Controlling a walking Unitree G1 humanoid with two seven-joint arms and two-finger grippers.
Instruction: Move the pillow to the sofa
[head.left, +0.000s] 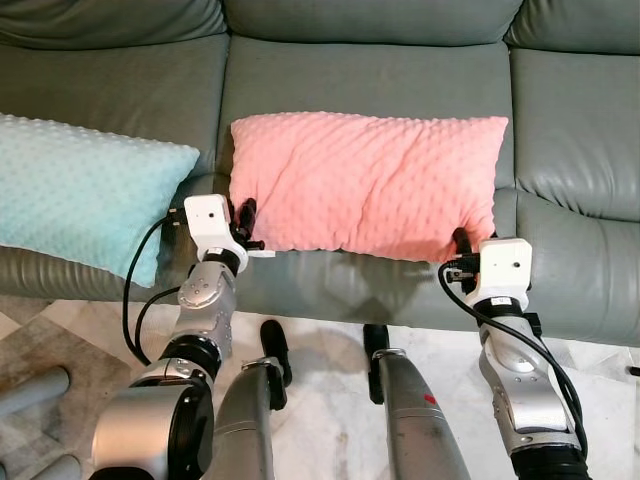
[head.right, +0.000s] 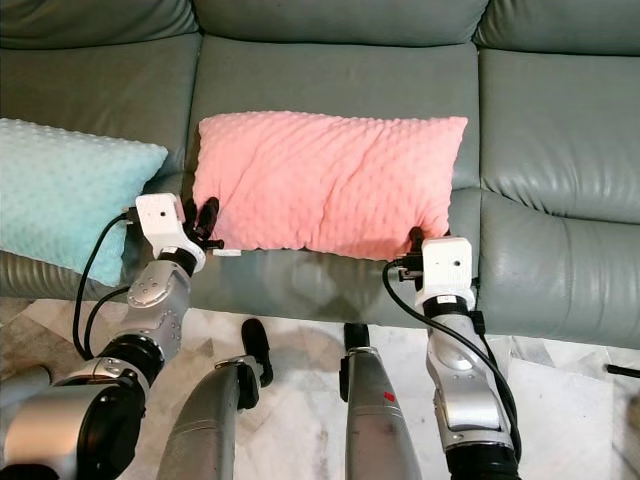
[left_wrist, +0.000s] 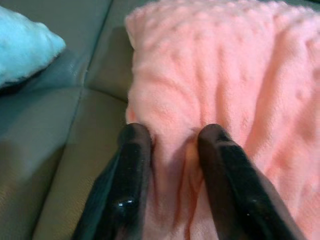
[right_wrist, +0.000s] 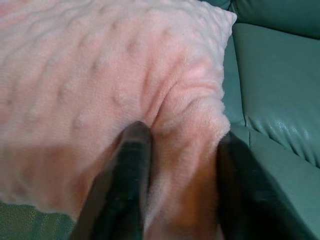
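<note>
A pink dotted pillow (head.left: 365, 180) lies flat on the middle seat of the grey-green sofa (head.left: 370, 75), its long side along the front edge. My left gripper (head.left: 245, 222) holds the pillow's front left corner; in the left wrist view a fold of pink pillow (left_wrist: 225, 75) fabric is pinched between its black fingers (left_wrist: 131, 165). My right gripper (head.left: 463, 244) is at the front right corner. In the right wrist view the pink pillow (right_wrist: 100, 65) has its corner bunched between the two fingers (right_wrist: 132, 165).
A light teal pillow (head.left: 80, 185) lies on the left seat and hangs over the sofa's front edge. The right seat (head.left: 575, 130) is bare. Tiled floor (head.left: 330, 395) runs below the sofa front, where my own legs show.
</note>
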